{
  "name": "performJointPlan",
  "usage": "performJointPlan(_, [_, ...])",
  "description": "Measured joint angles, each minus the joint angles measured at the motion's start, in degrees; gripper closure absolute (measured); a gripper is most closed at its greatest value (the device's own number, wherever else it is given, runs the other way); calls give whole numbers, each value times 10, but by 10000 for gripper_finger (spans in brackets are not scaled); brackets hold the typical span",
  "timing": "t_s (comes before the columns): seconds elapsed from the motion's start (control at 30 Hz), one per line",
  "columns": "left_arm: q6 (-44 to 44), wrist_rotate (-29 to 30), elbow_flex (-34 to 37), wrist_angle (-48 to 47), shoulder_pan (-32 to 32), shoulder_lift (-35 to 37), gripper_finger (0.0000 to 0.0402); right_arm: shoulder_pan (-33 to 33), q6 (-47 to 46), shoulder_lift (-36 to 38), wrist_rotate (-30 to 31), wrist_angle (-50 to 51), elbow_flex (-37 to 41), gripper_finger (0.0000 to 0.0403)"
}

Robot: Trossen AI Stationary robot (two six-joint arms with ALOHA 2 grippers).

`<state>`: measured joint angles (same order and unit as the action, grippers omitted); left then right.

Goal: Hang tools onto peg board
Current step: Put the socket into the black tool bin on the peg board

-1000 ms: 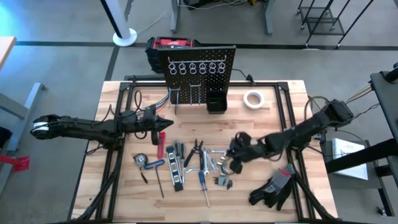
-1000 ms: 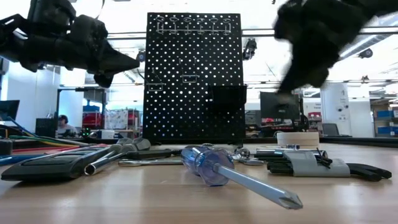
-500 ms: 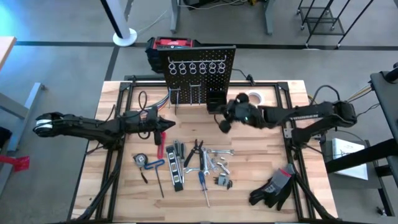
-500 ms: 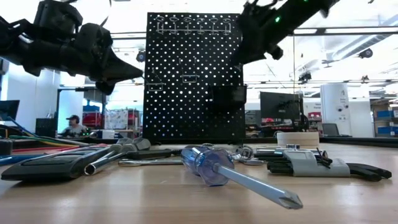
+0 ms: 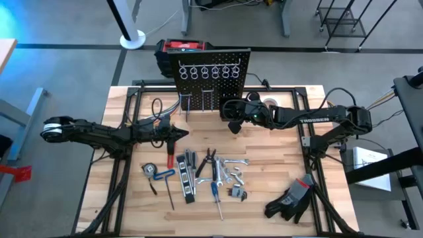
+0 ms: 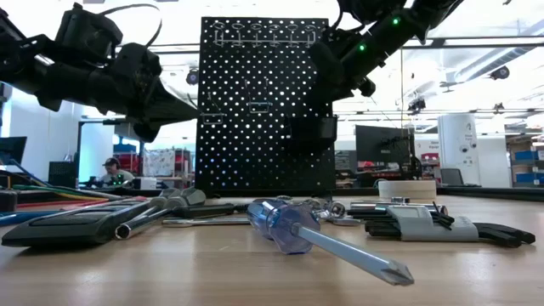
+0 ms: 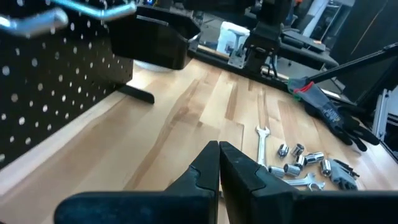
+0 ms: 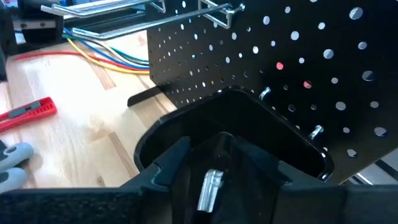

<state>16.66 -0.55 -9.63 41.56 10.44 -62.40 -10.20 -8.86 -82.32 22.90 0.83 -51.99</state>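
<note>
We see a light wooden surface (image 5: 277, 198) with a dark frame. At twelve o'clock the peg board (image 5: 210, 74) stands upright on it, and a white tape roll (image 5: 268, 105) lies at about one o'clock. Near the centre, toward six o'clock, the tools (image 5: 198, 173) lie spread out: pliers, silver wrenches, small sockets and a blue-handled screwdriver (image 6: 316, 238). A red-handled tool (image 5: 171, 154) lies at their nine o'clock side. Black gloves (image 5: 291, 200) rest at about four o'clock, near the surface's edge.
</note>
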Motion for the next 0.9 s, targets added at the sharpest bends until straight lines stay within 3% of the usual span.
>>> performJointPlan(0.23, [26,0,0,11,0,-36,401,14,0,7,4,-4,0,260])
performJointPlan(0.43, [45,0,0,36,0,-81,401,86,18,18,-78,21,4,240])
performJointPlan(0.53, [57,0,0,55,0,-108,401,129,4,6,-119,13,10,241])
performJointPlan(0.9, [79,0,-5,181,-25,-211,401,233,-63,-92,-144,45,28,270])
